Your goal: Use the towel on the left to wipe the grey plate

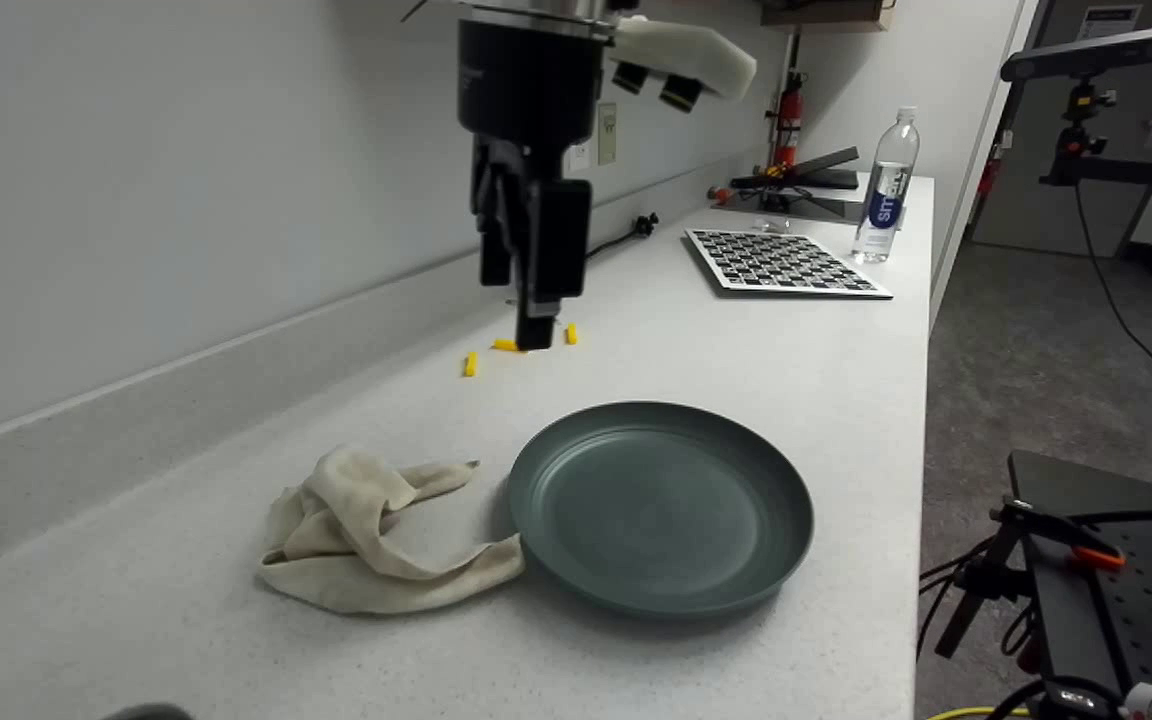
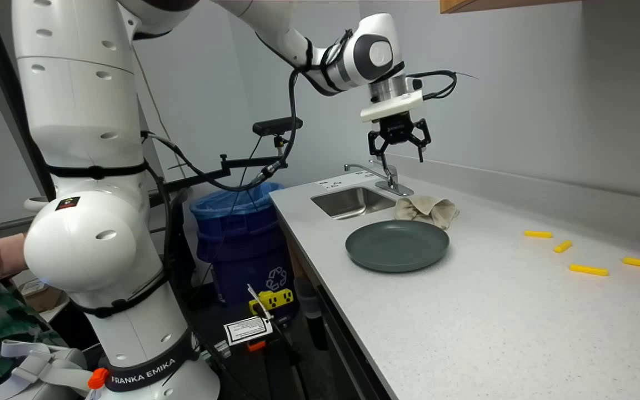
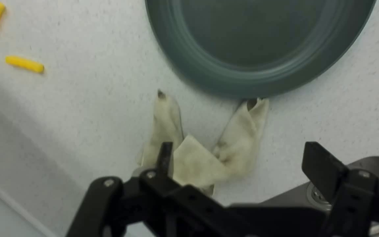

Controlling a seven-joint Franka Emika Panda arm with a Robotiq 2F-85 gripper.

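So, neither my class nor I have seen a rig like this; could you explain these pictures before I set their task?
The machine is a white robot arm; its black gripper works like a two-fingered hand. Two pictures are taken from outside the robot; the close-up looks down from its wrist, with the gripper along the lower edge. On the pale counter lie a crumpled beige towel and, beside it, a dark grey-green plate. Small yellow pieces and a checkered board lie farther along. The gripper is open above the counter; nothing is held.
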